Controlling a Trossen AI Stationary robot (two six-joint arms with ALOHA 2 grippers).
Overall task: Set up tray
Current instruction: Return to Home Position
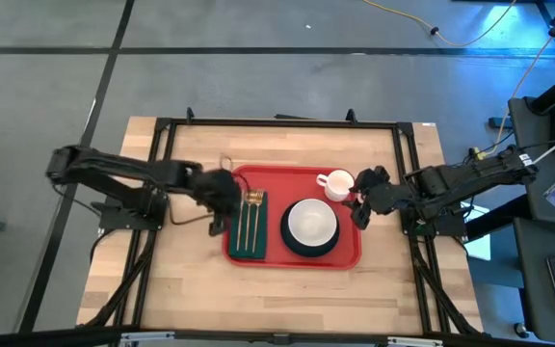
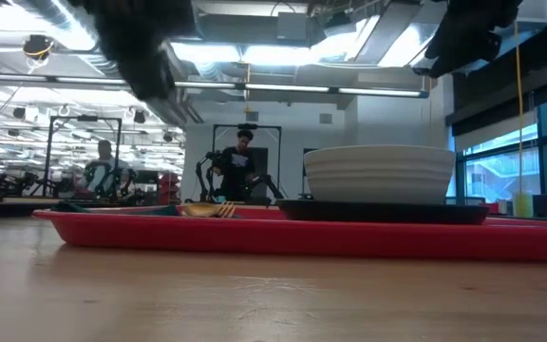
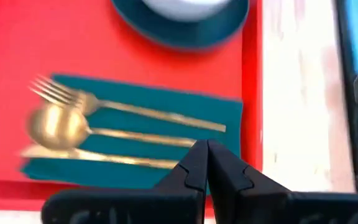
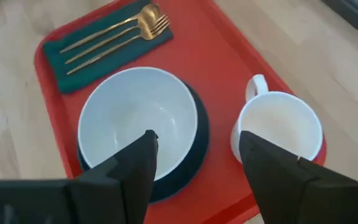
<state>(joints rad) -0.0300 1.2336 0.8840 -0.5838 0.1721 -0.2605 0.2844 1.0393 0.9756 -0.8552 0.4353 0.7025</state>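
The red tray (image 1: 350, 256) lies mid-table. On it a dark green cloth (image 1: 236, 231) at its left end carries a gold fork, spoon and knife (image 3: 135, 109). A white bowl (image 1: 311, 223) sits on a dark plate (image 4: 197, 140), and a white mug (image 1: 336, 183) stands in the tray's far right corner. My left gripper (image 1: 222, 198) hangs shut above the tray's left edge, over the cloth (image 3: 166, 102), lifted clear (image 2: 174, 95). My right gripper (image 1: 362, 200) hovers open above the tray's right edge, its fingers (image 4: 138, 158) spread over the bowl (image 4: 129, 118) and the mug (image 4: 278, 124).
Bare wooden table (image 1: 191, 289) lies in front of the tray and to both sides of it. A black frame (image 1: 277, 123) runs round the table's edges. People and equipment (image 2: 240, 161) show in the room far behind the table.
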